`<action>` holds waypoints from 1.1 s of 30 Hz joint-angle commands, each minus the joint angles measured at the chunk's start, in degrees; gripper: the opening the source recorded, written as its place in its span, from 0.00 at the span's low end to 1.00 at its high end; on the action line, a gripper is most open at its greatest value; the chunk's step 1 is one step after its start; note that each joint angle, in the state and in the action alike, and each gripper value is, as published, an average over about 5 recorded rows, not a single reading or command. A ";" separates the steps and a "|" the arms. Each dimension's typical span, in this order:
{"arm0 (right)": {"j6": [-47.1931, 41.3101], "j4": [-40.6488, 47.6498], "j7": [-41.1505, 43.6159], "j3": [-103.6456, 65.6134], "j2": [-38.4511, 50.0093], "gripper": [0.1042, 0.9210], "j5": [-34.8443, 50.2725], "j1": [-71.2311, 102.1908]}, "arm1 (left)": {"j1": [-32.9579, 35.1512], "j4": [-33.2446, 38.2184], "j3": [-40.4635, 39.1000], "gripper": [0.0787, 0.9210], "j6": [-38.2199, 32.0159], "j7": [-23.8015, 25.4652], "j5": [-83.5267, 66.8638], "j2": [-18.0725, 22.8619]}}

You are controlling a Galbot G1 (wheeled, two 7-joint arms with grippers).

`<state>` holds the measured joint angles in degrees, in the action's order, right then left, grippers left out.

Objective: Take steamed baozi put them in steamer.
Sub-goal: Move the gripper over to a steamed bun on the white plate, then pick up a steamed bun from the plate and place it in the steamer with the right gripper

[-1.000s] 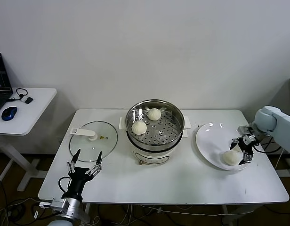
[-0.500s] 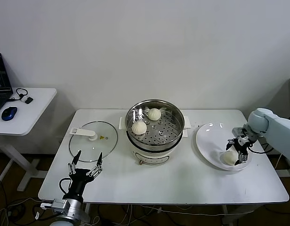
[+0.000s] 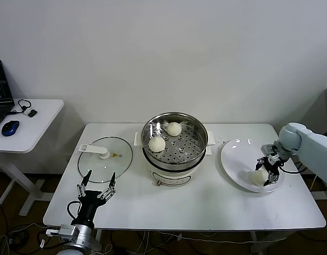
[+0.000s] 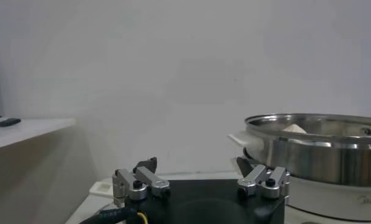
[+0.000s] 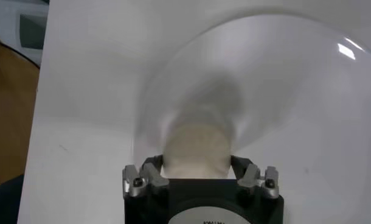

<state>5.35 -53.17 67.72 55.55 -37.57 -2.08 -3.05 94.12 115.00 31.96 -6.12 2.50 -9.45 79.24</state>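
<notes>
A: Where does the right gripper [image 3: 267, 173] sit?

B: Over the large white plate [image 3: 235, 159] at the table's right, lowered onto the one baozi on the plate [image 3: 258, 178]. In the right wrist view its fingers [image 5: 150, 172] stand spread on either side of the bun [image 5: 196, 149], close against it. Whether they are pressing it cannot be told; they look released, not clenched.

A: The other buns?

B: Two baozi in the steamer: one toward the rear [image 3: 174, 128], one at the front left [image 3: 156, 144], both resting on the perforated floor. The steamer [image 3: 192, 151] stands at mid-table on its white pot base [image 3: 174, 175]. Its steel wall also shows in the left wrist view [image 4: 319, 158].

A: Left arm?

B: Parked at the table's near left edge. The left gripper [image 3: 96, 182] points forward, fingers splayed wide, grasping nothing.

A: Anything else nearby?

B: A glass lid [image 3: 105, 155] lies flat on the white table [image 3: 206, 204], left of the steamer. A side desk [image 3: 25, 127] carries a blue mouse [image 3: 10, 127].
</notes>
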 commanded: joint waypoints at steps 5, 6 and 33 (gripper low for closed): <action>0.11 -0.99 0.12 0.09 0.36 0.71 0.51 -0.92 | -0.03 -0.19 -0.01 0.88 0.02 -0.04 0.02 0.18; 0.20 -1.69 0.16 0.70 0.71 0.70 0.92 -1.79 | -0.05 -0.21 0.00 0.88 0.01 -0.05 0.02 0.18; 13.12 -28.71 3.17 19.56 -3.68 0.71 4.24 -43.10 | -0.20 0.74 0.15 0.88 0.46 -0.19 -0.56 0.56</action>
<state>13.49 -75.02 70.61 70.76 -36.30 2.35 -32.79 93.97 115.48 32.05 -5.85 2.34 -9.68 79.79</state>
